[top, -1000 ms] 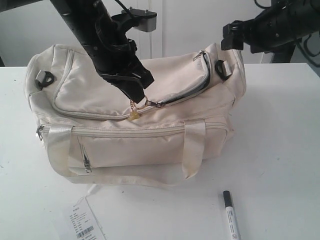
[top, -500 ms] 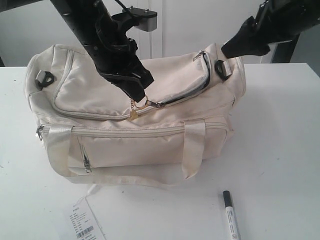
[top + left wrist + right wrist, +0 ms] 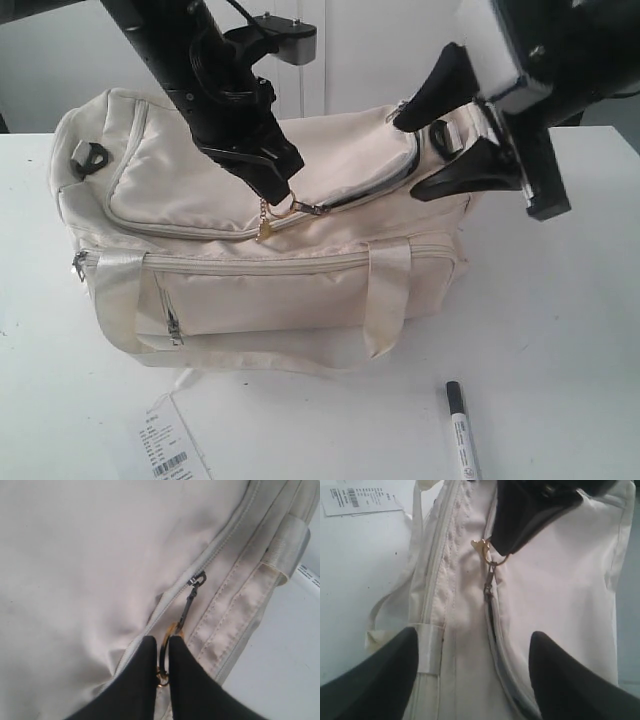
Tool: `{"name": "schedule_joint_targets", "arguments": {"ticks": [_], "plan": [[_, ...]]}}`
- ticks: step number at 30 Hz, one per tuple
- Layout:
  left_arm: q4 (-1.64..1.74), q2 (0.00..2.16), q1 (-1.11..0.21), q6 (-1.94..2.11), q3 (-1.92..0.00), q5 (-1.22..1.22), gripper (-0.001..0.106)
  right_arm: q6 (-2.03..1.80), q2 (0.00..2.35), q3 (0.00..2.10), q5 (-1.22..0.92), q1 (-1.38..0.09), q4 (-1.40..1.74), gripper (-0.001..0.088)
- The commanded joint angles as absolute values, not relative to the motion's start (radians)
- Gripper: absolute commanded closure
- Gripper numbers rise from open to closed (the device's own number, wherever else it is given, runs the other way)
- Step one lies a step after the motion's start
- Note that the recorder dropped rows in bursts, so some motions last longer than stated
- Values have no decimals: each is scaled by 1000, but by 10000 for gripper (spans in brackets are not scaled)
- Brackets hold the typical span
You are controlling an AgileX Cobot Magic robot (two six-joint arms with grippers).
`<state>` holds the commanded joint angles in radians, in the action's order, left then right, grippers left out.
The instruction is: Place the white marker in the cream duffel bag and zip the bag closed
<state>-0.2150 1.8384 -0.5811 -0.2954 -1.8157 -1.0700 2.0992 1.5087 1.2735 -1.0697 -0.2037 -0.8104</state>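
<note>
The cream duffel bag [image 3: 250,290] lies on the white table, its top zip partly open at the right end with dark lining showing [image 3: 395,185]. My left gripper [image 3: 283,195] is shut on the gold ring of the zip pull [image 3: 172,629], fingers pinched together [image 3: 162,642]. Over the bag's right end my right gripper [image 3: 410,158] hangs open and holds nothing. Its fingers straddle the open stretch of zip [image 3: 495,645] from above [image 3: 472,640]. The white marker [image 3: 461,430], black cap pointing away, lies on the table in front of the bag at the right.
A paper barcode tag [image 3: 168,448] lies on the table at the front left, tied to the bag by a thin cord. The bag's strap handles [image 3: 388,295] hang down its front. A black clip [image 3: 88,160] sits on the left end.
My right gripper has moved in from the right to over the bag's right end, still open. The left gripper, the bag and the marker have not moved.
</note>
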Motion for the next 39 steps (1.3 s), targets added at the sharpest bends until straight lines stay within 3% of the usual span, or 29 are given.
{"name": "schedule_joint_targets", "arguments": {"ticks": [4,18,21,23,28,39], "plan": [[-215,1838,-581,-289,-1816,-1073,1053,2136,1509,1242,-937,-246,-792,270],[-222,1838,-581,-288,-1816,-1068,1053,2136,1613,1231,-776,-326,-748,301],[-222,1838,-581,-288,-1816,-1068,1053,2136,1640,1231,-782,-328,-748,366],[-222,1838,-581,-290,-1816,-1068,1053,2136,1655,1231,-777,-328,-746,454],[-222,1838,-581,-290,-1816,-1068,1053,2136,1665,1231,-701,-328,-737,858],[-222,1838,-581,-313,-1816,-1068,1053,2118,1658,1231,-684,-328,-736,868]]}}
